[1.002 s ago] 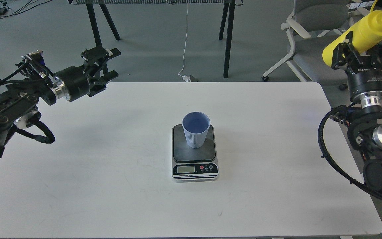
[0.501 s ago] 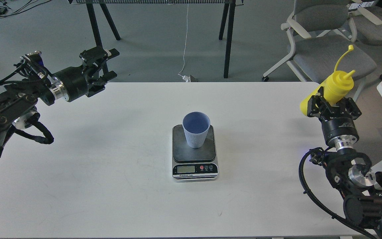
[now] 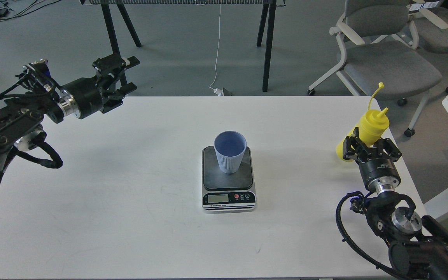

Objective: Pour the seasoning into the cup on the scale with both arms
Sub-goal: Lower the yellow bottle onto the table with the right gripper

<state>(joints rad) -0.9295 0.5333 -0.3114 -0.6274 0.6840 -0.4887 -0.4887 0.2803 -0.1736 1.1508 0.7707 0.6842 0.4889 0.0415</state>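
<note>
cup on scale, bottle far right

Single head view, looking forward and down over the white bench from fairly near; floor and chairs beyond.

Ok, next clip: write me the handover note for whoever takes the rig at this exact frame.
Right gripper: shut on the seasoning bottle, tilted, nozzle up, near the table's right edge.
Left gripper: open, empty, above the far left table corner.
Cup: upright on the scale, mid-table, looks empty.
Done: bottle picked up, cup placed on the scale.
Left: bring the bottle over the cup, pour, likely with the left arm helping.
</note>
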